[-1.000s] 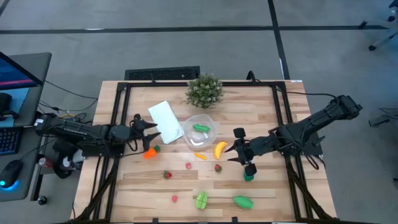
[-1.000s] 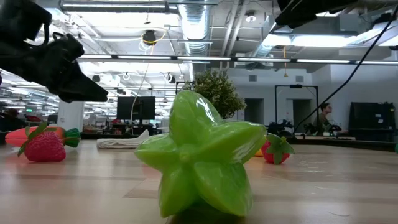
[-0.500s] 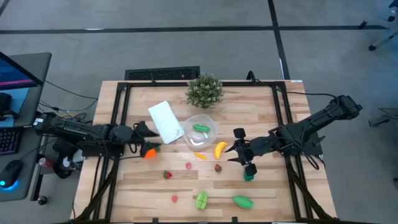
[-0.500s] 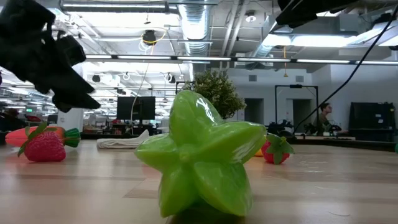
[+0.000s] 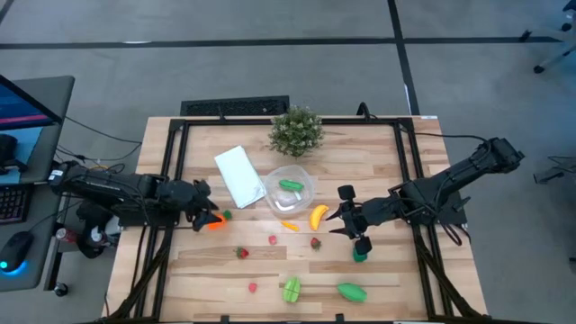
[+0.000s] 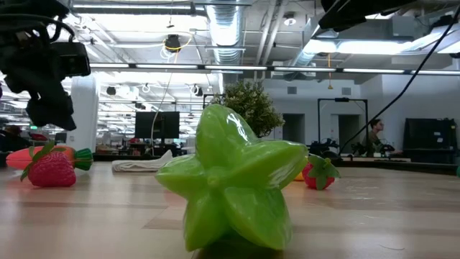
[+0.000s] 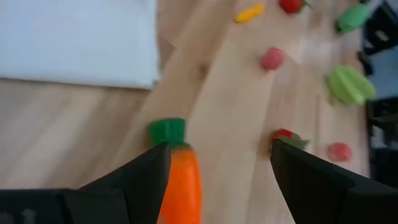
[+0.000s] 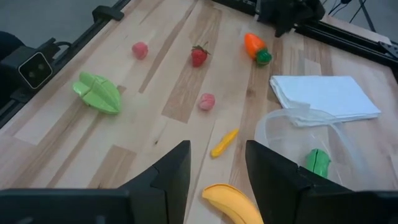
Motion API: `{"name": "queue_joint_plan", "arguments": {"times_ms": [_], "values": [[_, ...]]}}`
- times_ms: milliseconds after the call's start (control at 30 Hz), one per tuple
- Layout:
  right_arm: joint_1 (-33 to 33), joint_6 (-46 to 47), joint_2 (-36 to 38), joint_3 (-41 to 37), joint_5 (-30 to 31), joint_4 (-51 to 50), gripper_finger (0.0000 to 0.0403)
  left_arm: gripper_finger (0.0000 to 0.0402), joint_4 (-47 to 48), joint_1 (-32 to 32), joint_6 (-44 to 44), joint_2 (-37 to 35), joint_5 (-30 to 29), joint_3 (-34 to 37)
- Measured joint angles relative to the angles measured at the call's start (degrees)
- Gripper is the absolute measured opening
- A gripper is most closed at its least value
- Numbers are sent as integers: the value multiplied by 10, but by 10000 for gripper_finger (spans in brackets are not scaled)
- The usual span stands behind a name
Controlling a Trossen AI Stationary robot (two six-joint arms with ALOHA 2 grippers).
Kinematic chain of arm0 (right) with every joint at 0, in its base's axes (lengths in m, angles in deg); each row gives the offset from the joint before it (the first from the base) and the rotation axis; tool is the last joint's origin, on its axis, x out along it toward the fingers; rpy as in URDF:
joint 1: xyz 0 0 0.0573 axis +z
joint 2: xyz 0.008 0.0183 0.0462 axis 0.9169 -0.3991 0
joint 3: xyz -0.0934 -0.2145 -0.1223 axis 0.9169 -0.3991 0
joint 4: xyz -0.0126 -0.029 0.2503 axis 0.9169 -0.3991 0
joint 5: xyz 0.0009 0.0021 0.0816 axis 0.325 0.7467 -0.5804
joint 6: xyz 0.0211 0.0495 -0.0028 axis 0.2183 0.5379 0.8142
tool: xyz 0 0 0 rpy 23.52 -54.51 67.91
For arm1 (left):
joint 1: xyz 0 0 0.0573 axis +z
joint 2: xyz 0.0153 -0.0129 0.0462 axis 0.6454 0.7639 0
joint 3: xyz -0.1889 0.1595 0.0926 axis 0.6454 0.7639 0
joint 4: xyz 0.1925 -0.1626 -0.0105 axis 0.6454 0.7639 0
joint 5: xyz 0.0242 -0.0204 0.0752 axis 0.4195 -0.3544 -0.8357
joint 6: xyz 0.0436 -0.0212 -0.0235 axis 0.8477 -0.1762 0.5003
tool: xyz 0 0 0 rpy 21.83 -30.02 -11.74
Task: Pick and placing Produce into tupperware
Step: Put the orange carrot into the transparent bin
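left gripper [image 5: 212,216]: at left side of table, fingers spread wide over the toy carrot [image 5: 216,221], one finger either side of it, not clamped; wrist view shows carrot [image 7: 182,186] between the two dark fingers [image 7: 140,180]
carrot: flat on wood, green top pointing toward white cloth [image 5: 239,176]; cloth just beyond it
right gripper [image 5: 340,209]: right of centre, just beside banana [image 5: 319,216], fingers parted with nothing between them
tupperware [image 5: 290,191]: table centre, touching cloth's right edge, one green piece [image 5: 290,185] inside
produce near tupperware: small yellow-orange piece [image 5: 289,226] just below it, banana at its lower right
produce on front half: strawberry [image 5: 242,253], pink-red ball [image 5: 274,240], second strawberry [image 5: 315,242], small red piece [image 5: 253,287], green star fruit [image 5: 291,289], green pod [image 5: 352,292], dark green piece [image 5: 360,256] under right arm
potted plant [image 5: 296,131]: back edge of table, behind tupperware, clear of both arms
low view: star fruit [image 6: 230,183] fills foreground, blocks most of table; strawberry [image 6: 50,168] at left with left arm [image 6: 44,65] above it
background: person [image 6: 374,137] far off at right
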Motion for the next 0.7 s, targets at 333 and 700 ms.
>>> {"name": "queue_joint_plan", "arguments": {"times_ms": [333, 700], "values": [[0, 0, 0, 0, 0, -2, 146, 264, 6, -9, 1, 68, -44, -4], [0, 8, 0, 0, 0, -4, 146, 264, 83, -68, 3, 226, -63, -143]]}}
